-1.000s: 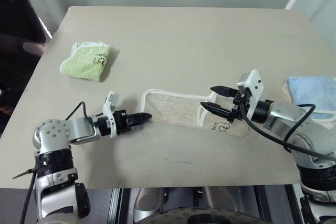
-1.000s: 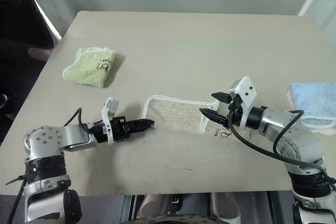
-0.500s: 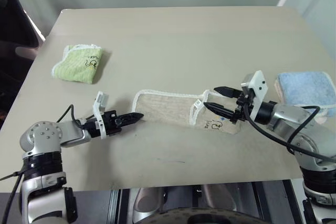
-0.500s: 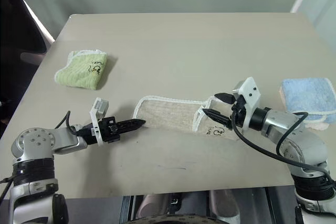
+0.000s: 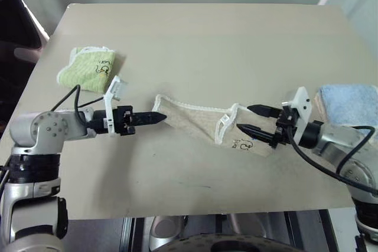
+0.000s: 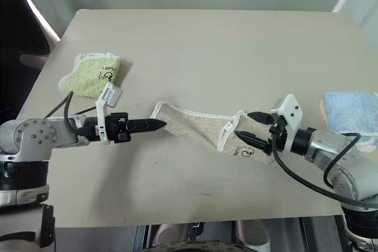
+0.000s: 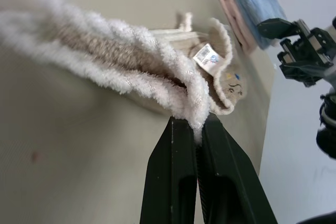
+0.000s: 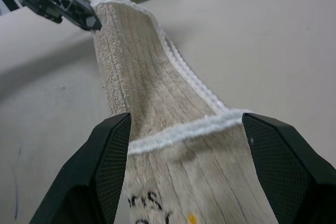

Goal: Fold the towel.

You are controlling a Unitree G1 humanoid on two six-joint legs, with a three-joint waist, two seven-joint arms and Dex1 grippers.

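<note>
The beige towel [image 5: 195,121] lies folded into a long strip across the middle of the table, white edging along its rim. My left gripper [image 5: 159,116] is shut on the towel's left end [image 7: 173,85] and holds that end a little above the table. The right end, with the dark embroidered mark [image 6: 247,151], rests on the tabletop. My right gripper [image 5: 244,118] stands open over that right end. Its two fingers [image 8: 110,156] are spread to either side of the cloth [image 8: 136,66] with nothing gripped.
A folded light-green towel [image 5: 88,69] sits at the table's left side, behind my left arm. A folded light-blue towel [image 5: 351,101] lies on a pinkish one at the right edge. The beige table [image 5: 207,39] stretches bare behind the towel.
My left gripper has risen and rolled, lifting the towel's left end off the table. The right gripper has drawn back slightly and stays open. The camera has also shifted.
</note>
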